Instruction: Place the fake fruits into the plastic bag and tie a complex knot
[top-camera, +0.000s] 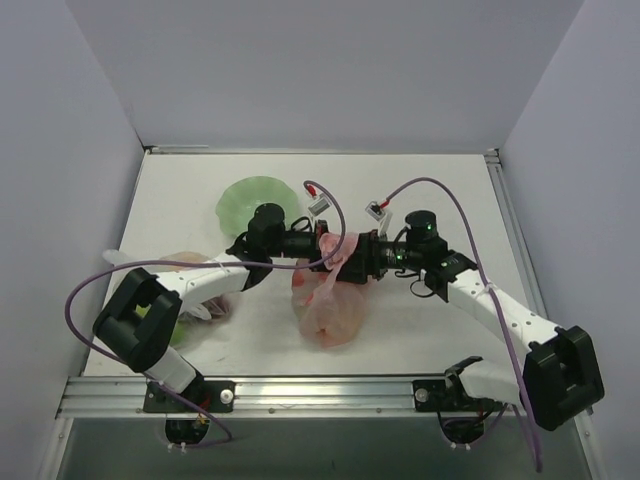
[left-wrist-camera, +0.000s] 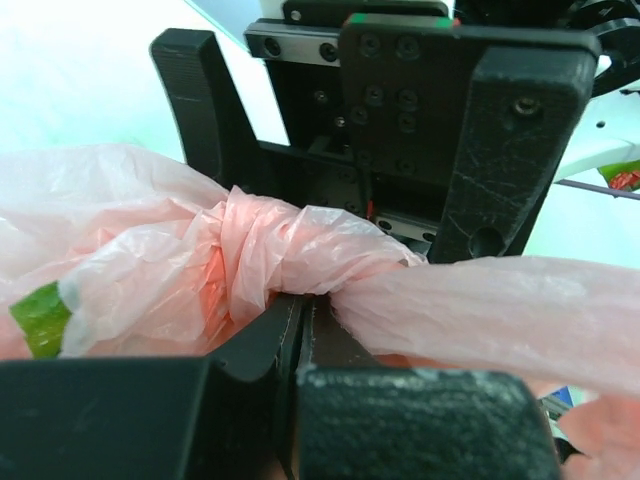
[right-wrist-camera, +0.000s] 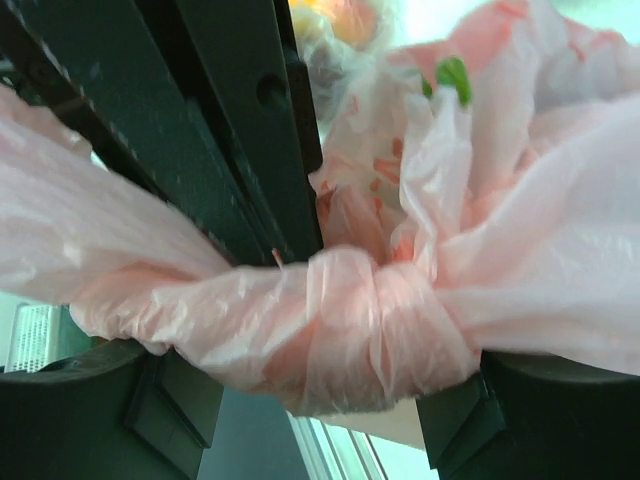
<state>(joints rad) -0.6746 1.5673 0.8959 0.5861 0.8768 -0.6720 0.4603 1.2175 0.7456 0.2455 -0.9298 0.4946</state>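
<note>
The pink plastic bag (top-camera: 330, 310) lies mid-table, and its twisted handles rise into a knot (left-wrist-camera: 262, 252) between both grippers. My left gripper (left-wrist-camera: 300, 318) is shut on a strand of the plastic bag right at the knot. My right gripper (right-wrist-camera: 320, 400) is open; its fingers (right-wrist-camera: 95, 400) stand either side of the knot (right-wrist-camera: 372, 330) without pinching it. A green fake fruit (left-wrist-camera: 40, 315) shows through the film, and again (right-wrist-camera: 452, 78) in the right wrist view. Some red fake fruit shows through the bag too.
A green dish (top-camera: 255, 200) sits behind the left arm. A clear bag of fruits (top-camera: 190, 295) lies at the left, under that arm. Cables loop over both arms. Grey walls close in the table on three sides.
</note>
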